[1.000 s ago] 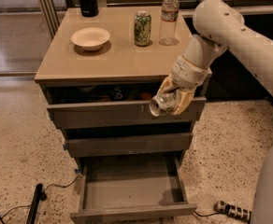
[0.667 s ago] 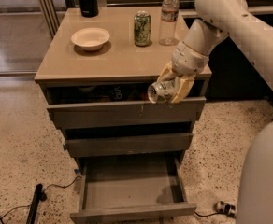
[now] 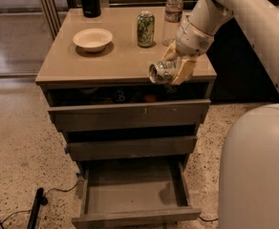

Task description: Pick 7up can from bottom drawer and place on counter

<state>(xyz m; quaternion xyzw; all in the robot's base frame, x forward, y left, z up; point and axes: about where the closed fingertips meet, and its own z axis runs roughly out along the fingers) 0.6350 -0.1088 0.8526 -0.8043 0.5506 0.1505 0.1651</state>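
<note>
The 7up can (image 3: 162, 72), silvery with green marks, lies on its side in the air, its end facing left. My gripper (image 3: 174, 68) is shut on it, just above the front right part of the beige counter (image 3: 120, 61). The white arm reaches down to it from the upper right. Far below, the bottom drawer (image 3: 134, 191) stands pulled out, its grey inside bare.
On the counter stand a taller green-patterned can (image 3: 145, 29), a clear water bottle (image 3: 172, 12), a white bowl (image 3: 93, 39) and a black bottle (image 3: 89, 0) at the back. The top drawer (image 3: 130, 113) is slightly open. A black cable lies on the speckled floor at the lower left.
The gripper has risen with the can, from in front of the top drawer up to the level of the counter's front edge.
</note>
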